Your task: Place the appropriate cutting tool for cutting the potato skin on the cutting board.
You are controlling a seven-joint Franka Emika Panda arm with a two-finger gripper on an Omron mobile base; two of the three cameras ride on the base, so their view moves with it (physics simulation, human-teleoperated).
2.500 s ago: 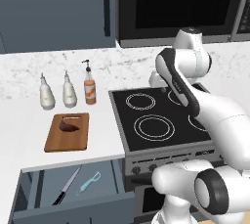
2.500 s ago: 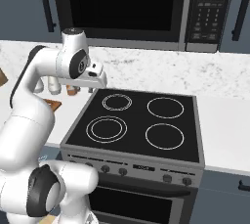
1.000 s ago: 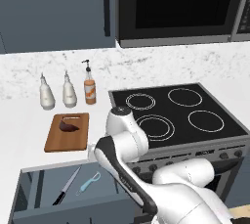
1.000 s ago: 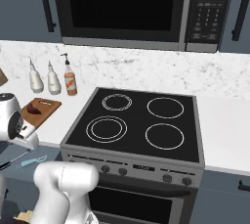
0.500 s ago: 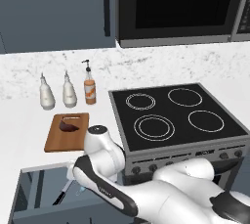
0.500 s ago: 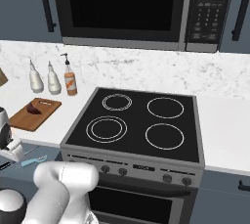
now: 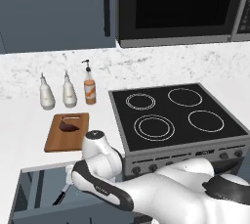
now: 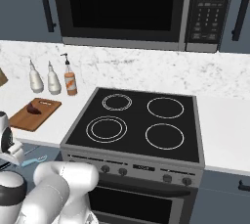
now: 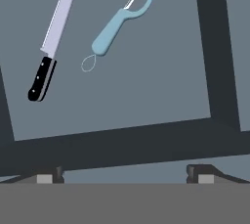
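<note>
Hand view looks down into the open drawer (image 9: 146,100): light-blue peeler (image 9: 118,20) lying flat beside the black-handled knife (image 9: 52,37), not touching. Gripper (image 9: 126,175) hangs above with fingers spread wide, holding nothing. Potato (image 7: 69,125) sits on the cutting board (image 7: 67,131) on the counter.

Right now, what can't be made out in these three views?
- Knife: blade tip cut off by the top edge of the hand view; in the left base view the arm covers most of it.
- Peeler: in the left base view hidden behind the arm.
- Potato on the board: too small for detail.
</note>
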